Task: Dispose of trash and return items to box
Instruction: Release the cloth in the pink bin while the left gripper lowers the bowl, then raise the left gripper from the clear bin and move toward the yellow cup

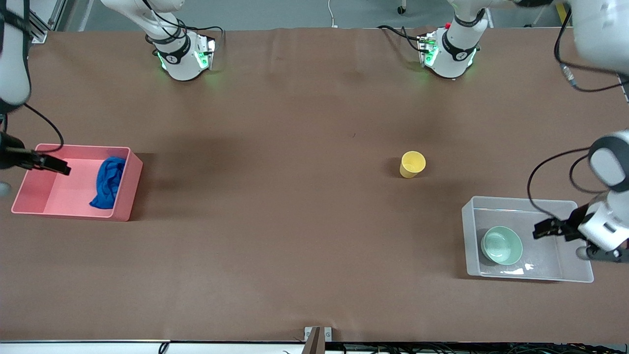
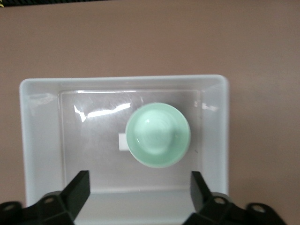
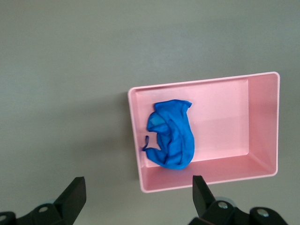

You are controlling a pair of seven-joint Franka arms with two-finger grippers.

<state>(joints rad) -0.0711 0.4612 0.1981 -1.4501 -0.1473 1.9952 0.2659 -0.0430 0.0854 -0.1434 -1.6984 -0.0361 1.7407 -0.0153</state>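
Nearest the camera sits the clear box point(image 1: 471, 236), toward the left arm's end of the brown tabletop point(image 1: 295, 246). Inside it the mint bowl point(image 1: 501, 245) rests upright on the floor, close to the wall that faces the middle of the tabletop. In the left wrist view the bowl point(image 2: 158, 135) partly covers a small white label point(image 2: 122, 141) on the box's bottom point(image 2: 84, 154). Above the box's other end hangs the left hand point(image 1: 544, 229); its fingers point(image 2: 77, 187) are spread wide with nothing between them.

Farther from the camera, toward the right arm's end, stands the pink bin point(image 1: 125, 196). A blue rag point(image 1: 108, 183) lies crumpled in it, bunched against the wall toward the middle of the tabletop, the remaining floor bare. From the right wrist, the rag point(image 3: 172, 133) sits in one half of the bin point(image 3: 262, 93). Over the bin's outer end hangs the right hand point(image 1: 54, 164), fingers point(image 3: 72, 193) parted and holding nothing.

Slightly farther still, the yellow cup point(image 1: 412, 164) stands upright on the open tabletop, well apart from the box and much nearer the box than the bin. Both arm bases sit along the farthest edge.
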